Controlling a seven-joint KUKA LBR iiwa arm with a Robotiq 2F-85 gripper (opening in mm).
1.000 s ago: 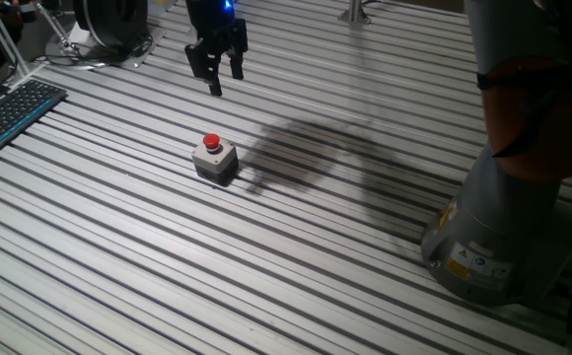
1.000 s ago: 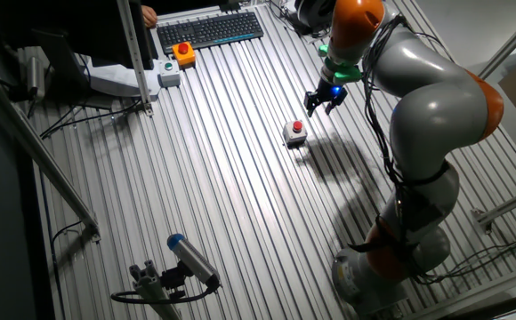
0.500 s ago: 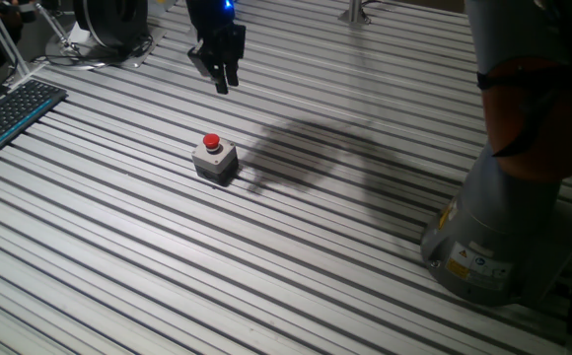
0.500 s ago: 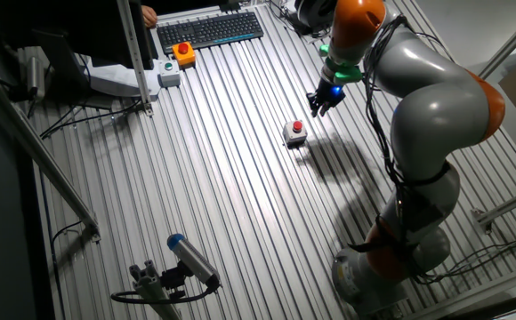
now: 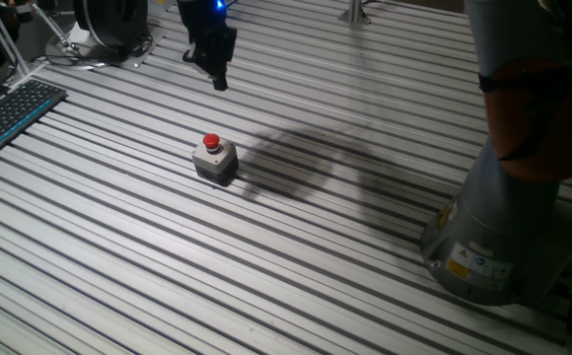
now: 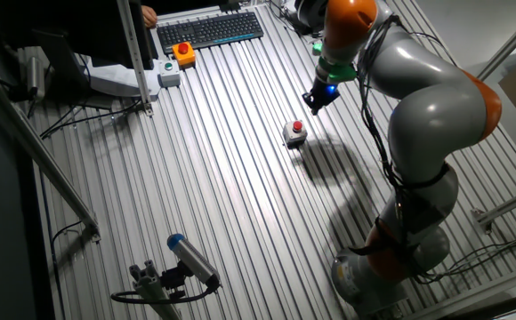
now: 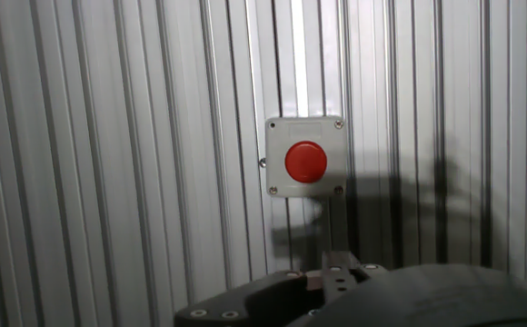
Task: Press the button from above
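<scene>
The button (image 5: 212, 144), a small red dome on a light-grey square box, sat on the ribbed metal worktop (image 5: 296, 247). The gripper (image 5: 217, 77) hung above and beyond it, well apart, pointing down; its fingers seemed pressed together, no gap showing

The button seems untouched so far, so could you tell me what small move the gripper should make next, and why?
Probably descend onto the button. The gripper hangs above it, apart from it, and the hand view shows the red dome nearly centred ahead.
</scene>
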